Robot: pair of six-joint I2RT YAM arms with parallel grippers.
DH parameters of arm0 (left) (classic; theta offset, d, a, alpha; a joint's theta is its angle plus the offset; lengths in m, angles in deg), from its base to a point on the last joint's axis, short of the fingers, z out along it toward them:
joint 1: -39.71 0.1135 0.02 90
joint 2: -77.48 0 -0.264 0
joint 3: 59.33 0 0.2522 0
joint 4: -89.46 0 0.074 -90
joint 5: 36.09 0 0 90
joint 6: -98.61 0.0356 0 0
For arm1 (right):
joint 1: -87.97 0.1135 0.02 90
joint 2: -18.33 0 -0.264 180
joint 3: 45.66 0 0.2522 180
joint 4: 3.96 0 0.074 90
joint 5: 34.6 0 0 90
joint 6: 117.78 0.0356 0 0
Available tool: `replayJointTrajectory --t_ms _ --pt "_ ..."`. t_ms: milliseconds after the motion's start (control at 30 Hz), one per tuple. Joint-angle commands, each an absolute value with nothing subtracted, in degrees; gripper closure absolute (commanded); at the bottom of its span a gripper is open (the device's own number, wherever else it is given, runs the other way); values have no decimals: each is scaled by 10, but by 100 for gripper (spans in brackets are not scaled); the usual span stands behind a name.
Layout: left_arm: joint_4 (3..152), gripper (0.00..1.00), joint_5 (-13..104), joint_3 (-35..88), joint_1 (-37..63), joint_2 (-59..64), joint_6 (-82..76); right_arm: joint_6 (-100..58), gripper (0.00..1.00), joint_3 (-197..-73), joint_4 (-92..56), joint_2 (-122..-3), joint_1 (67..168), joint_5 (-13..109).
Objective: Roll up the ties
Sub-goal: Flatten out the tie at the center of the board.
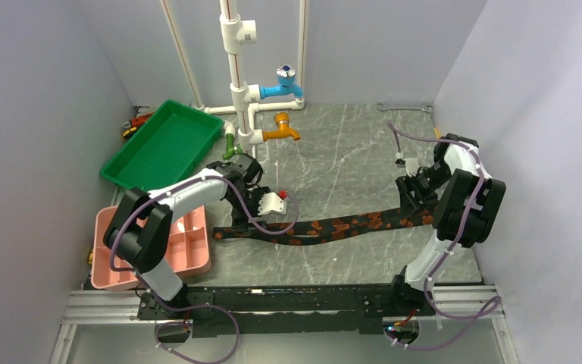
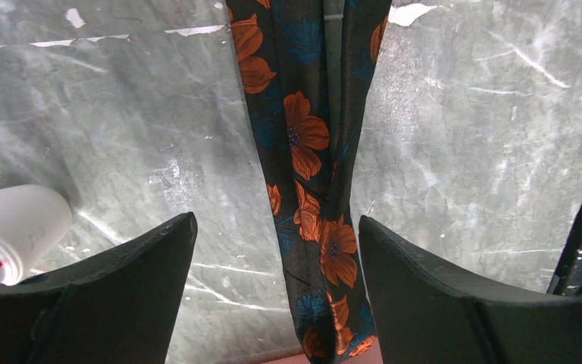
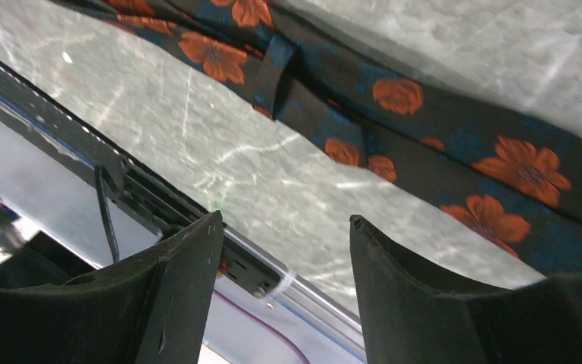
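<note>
The tie (image 1: 341,225) lies flat on the table (image 1: 348,152), its long axis running left to right, narrow end out left and broader end at the right. Over the narrow end the left gripper (image 2: 276,227) hovers with jaws spread wide, straddling the cloth, nothing pinched. It looks soft, light, floppy and probably slippery, so I'd pinch across the width right at an end. On the right, the right gripper (image 3: 284,220) stands apart and empty, with the tie just beyond its fingertips.
</note>
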State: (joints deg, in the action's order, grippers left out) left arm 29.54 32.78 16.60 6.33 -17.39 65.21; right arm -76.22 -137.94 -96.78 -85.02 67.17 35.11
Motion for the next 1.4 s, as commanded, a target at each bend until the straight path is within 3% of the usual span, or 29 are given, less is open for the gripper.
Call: replayJointTrajectory --t_ms 0,233,333,567,600,733,933,1367 --pt "291 15 316 179 66 -137 645 -716 36 -1353 -914 -865 671 290" --pt "292 14 319 182 66 -127 635 -692 37 -1318 -854 -894 673 325" --pt "291 14 317 187 66 -129 632 -684 32 -1310 -830 -904 673 347" --pt "294 14 317 188 66 -132 630 -670 31 -1299 -804 -907 675 374" --pt "295 14 317 188 66 -133 629 -671 33 -1299 -806 -907 674 372" --pt "297 14 317 188 66 -134 626 -678 65 -1309 -825 -902 675 352" --pt "297 14 321 185 66 -134 628 -693 100 -1348 -862 -884 672 347" --pt "290 13 309 175 65 -133 662 -691 100 -1394 -830 -915 600 410"
